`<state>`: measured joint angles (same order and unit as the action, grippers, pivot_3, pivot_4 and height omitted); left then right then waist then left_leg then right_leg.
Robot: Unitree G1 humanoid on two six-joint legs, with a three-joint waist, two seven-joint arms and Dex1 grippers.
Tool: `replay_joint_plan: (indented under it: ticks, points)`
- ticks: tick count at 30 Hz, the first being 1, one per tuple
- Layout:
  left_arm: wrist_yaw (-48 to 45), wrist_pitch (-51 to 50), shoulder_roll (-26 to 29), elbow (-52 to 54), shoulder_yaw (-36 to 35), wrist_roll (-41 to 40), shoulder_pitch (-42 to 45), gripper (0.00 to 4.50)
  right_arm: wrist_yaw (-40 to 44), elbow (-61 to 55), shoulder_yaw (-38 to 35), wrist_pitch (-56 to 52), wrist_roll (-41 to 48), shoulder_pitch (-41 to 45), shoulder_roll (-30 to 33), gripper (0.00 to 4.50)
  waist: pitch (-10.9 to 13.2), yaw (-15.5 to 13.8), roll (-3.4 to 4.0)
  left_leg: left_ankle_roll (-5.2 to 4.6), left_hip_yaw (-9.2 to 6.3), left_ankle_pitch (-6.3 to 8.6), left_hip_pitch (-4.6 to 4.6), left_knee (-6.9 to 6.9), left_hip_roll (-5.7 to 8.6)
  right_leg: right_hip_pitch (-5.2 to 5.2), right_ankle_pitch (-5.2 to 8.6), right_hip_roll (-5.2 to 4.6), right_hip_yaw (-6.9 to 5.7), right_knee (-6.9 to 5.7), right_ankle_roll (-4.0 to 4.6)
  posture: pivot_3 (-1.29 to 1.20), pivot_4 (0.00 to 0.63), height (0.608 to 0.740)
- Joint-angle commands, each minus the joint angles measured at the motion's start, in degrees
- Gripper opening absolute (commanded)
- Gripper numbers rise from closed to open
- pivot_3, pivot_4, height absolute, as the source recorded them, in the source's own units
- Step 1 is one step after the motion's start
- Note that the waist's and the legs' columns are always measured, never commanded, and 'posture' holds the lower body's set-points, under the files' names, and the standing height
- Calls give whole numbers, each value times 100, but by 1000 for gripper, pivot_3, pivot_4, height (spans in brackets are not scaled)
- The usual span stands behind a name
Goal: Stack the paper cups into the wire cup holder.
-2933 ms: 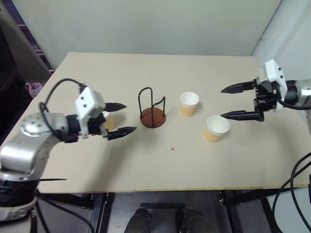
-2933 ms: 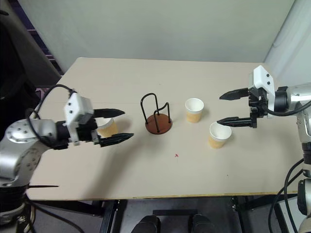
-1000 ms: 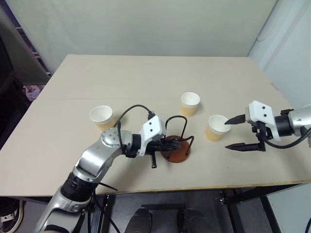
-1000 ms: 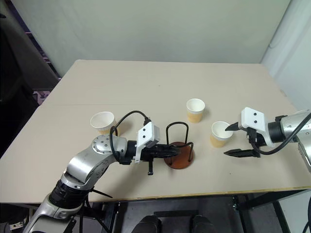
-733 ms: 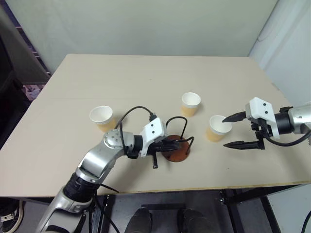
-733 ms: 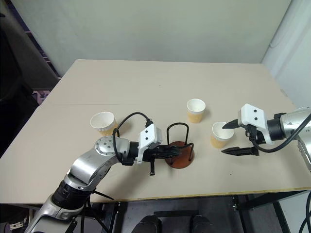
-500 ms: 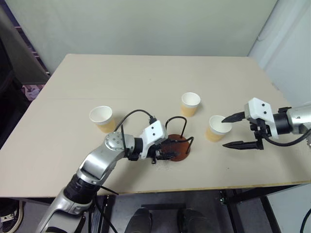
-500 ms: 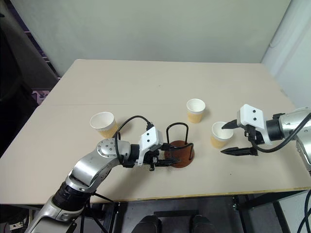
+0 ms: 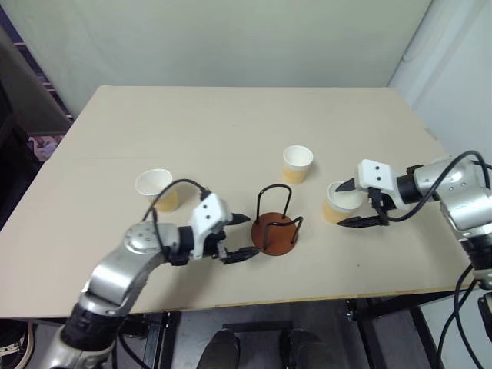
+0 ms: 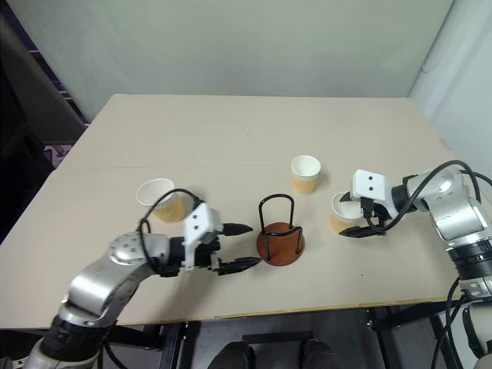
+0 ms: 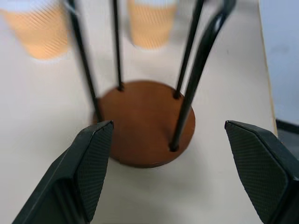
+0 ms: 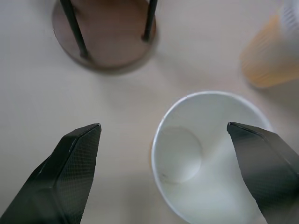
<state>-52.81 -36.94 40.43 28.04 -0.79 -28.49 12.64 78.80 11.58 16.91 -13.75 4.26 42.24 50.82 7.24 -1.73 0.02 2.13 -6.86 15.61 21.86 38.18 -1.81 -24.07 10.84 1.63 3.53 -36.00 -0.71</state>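
Three cups stand upright on the counter (image 9: pixel 231 131), none in the holder (image 9: pixel 275 227).

Holder: upright near the counter's front middle, wire loops rising from the brown disc base. Empty.

Left tool (image 9: pixel 241 237): fingers wide apart, nothing between them. It sits low over the counter just left of the holder, tips pointing at the base but short of it. In the left wrist view the holder (image 11: pixel 147 122) stands ahead between the two fingers (image 11: pixel 88 163), not gripped.

Right tool (image 9: pixel 347 204): fingers spread wide, astride the right cup (image 9: pixel 339 201). One finger reaches over the cup's rim, the other lies low by its front wall. Cannot tell whether either finger touches the cup. Right wrist view looks down into that cup's white inside (image 12: pixel 205 149), off centre between the fingers, nearer one of them.

Middle cup (image 9: pixel 297 164): behind the holder, slightly to its right, apart from both tools.

Left cup (image 9: pixel 157 189): on the counter's left part, behind the left arm, well apart from the holder.
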Motion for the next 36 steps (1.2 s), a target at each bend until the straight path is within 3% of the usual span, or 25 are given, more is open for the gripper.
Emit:
replay_joint_plan:
  ticks: [1, 3, 7, 11, 14, 18, 22, 25, 31, 36]
  points:
    - [-30, -65, 294, 576, -1067, -662, 10, 4111, 6, 522, 74, 408, -320, 251, -99, 4319, 0, -10, 1, 1, 0, 1, 0, 0, 0, 0, 0, 0, -1, 0, 2, 0, 150, 740]
    - [-228, -58, 659, 619, -1644, -888, -38, 4122, 51, 736, 85, 545, -398, 321, -163, 3882, 0, -8, 1, 1, -2, 1, 0, 0, 0, -2, -1, -2, -2, -1, 4, 0, 150, 740]
    - [-871, -489, 1732, 327, -3557, -2129, 265, 4122, 152, 1048, 104, 760, -493, 446, -250, 2439, 2, 10, 0, 6, -2, 4, 9, -2, -7, -21, -4, -1, -8, -10, 26, 0, 150, 740]
    - [-1495, -500, 2235, 118, -4103, -1848, -633, 4122, 259, 1072, 13, 839, -416, 515, -305, 1009, -27, 42, 79, 0, 12, 16, 2, -7, -6, -19, -1, -6, 4, 1, 30, 0, 150, 740]
    - [-1539, -351, 2295, 75, -4143, -1700, -952, 4122, 460, 903, -79, 766, -235, 522, -286, 24, -18, 39, 69, -9, 16, 24, 9, -11, -12, -32, 9, -14, 1, -11, 34, 0, 150, 740]
    - [-1491, -262, 2309, 108, -4062, -1646, -1053, 4122, 776, 458, -449, 472, 257, 758, -140, 24, -16, 54, 72, -7, 18, 28, 10, -10, -20, -36, 34, -14, 0, -15, 89, 0, 150, 740]
    - [-1573, -107, 2363, -74, -3994, -1395, -1213, 4122, 1083, -351, -1216, -594, 1518, 1452, -69, 24, -3, 101, 95, -5, 42, 27, 27, -13, -18, -64, 32, -14, 15, -24, 96, 0, 150, 740]
    - [-1549, 50, 2356, -229, -3770, -1255, -1139, 4122, 986, -921, -1489, -1492, 2372, 1613, -345, 24, -19, 126, 68, 10, 59, 15, 13, -17, -36, -60, 48, 5, 17, -31, 119, 0, 150, 740]
    - [-1425, 246, 2292, -321, -3307, -1132, -947, 4122, 712, -1870, -1368, -1954, 2650, 1254, -531, 24, -24, 131, 34, 24, 61, 16, 6, -12, -47, -60, 68, 19, 21, -38, 141, 0, 150, 740]
    - [-1315, 286, 2281, -318, -3080, -1147, -788, 4122, 467, -2070, -911, -1787, 2302, 1034, -741, 24, -24, 144, 32, 19, 69, 19, 6, -13, -47, -69, 66, 17, 30, -52, 137, 0, 150, 740]
